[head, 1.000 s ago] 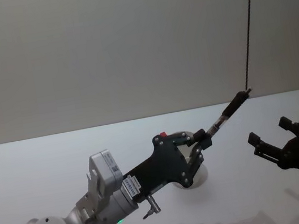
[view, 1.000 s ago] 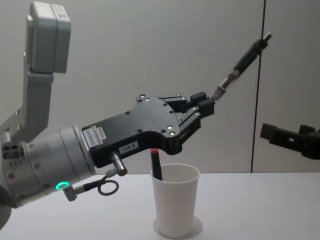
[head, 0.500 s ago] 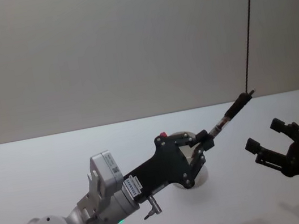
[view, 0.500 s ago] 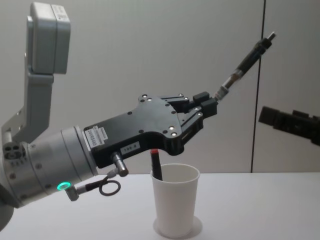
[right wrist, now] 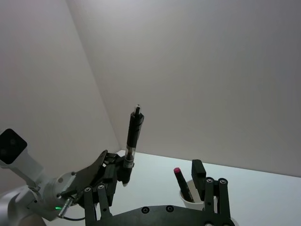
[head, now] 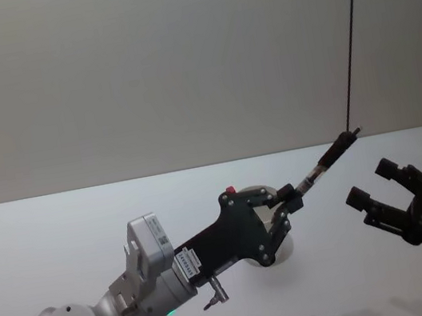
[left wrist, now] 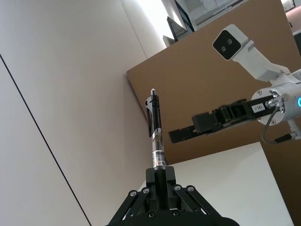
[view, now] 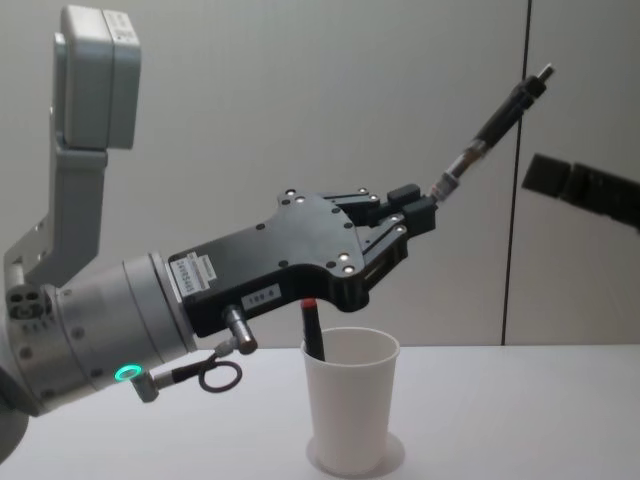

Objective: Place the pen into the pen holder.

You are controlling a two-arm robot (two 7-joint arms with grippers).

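My left gripper is closed tight on the lower end of the pen, with its fingers pinched together around the barrel just below the clear section. The pen slants up and away to my right, its black clipped end highest, well clear of the table. From the left wrist camera I look straight up its length; there is a small printed band on the clear part of the barrel, but the writing is too fine for me to read. The pen holder, a plain white paper cup with no print on it, stands upright on the table directly under my left gripper's body, not touching it. A dark marker with a red tip leans inside the cup against its left rim. A white sticker on the black housing of my left gripper and a smaller tag nearer the cup carry tiny characters I cannot make out, and a green ring light glows on the wrist. My right gripper is raised off to the right of the pen, apart from it, fingers spread wide and holding nothing.
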